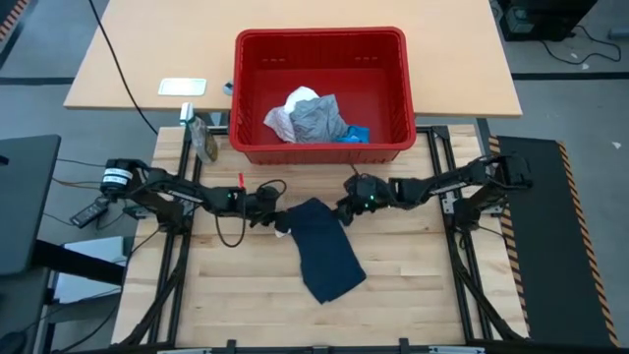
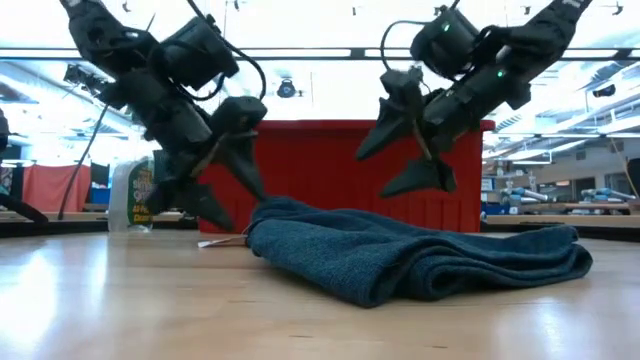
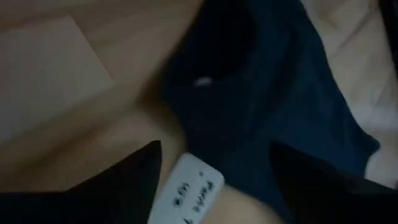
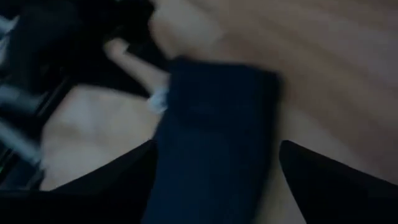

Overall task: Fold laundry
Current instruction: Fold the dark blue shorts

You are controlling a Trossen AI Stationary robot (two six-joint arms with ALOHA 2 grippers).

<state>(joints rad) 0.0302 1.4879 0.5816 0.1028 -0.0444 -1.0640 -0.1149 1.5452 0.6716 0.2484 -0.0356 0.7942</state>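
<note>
The navy cloth (image 1: 324, 248) lies folded on the tabletop (image 1: 236, 295), in front of the red basket (image 1: 393, 44) that holds the grey cloth (image 1: 319, 120) and white cloth (image 1: 285, 118). The left end effector (image 1: 276, 220) and the right end effector (image 1: 346, 209) both hover released at its far corners. Lower both evenly and pinch only the top edge.

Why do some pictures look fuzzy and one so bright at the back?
Both wrist views are blurred and dim, so the navy cloth looks smeared. Low view: ceiling lights glare behind the arms, leaving the left gripper and right gripper as dark shapes. High view: evenly lit and sharp.
</note>
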